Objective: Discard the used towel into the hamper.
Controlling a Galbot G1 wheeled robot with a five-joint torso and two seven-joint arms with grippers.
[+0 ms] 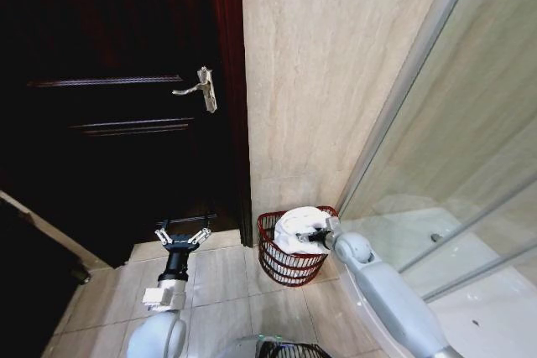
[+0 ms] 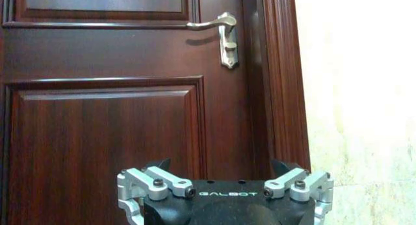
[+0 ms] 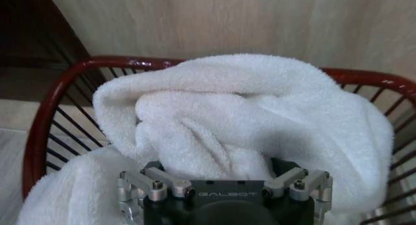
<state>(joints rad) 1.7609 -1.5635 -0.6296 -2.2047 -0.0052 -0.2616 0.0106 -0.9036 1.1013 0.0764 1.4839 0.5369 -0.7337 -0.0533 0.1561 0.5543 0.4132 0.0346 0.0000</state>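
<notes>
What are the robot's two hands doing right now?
Left gripper: open, empty, near the door.
Right gripper: at the towel over the hamper; open, not gripping it.

Head camera high, looking down at door point(image 1: 109, 98) and hamper point(image 1: 289, 262), left wrist facing door close, right wrist over hamper.

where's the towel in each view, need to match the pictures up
Head view: the white towel is bunched in the red hamper on the floor, right of the door, with the right gripper at it.
Left wrist view: not in it; the left gripper faces the door.
Right wrist view: the towel lies heaped over the hamper rim, directly ahead of the right gripper.
Shared landmark: the red hamper rim, in the head and right wrist views.
</notes>
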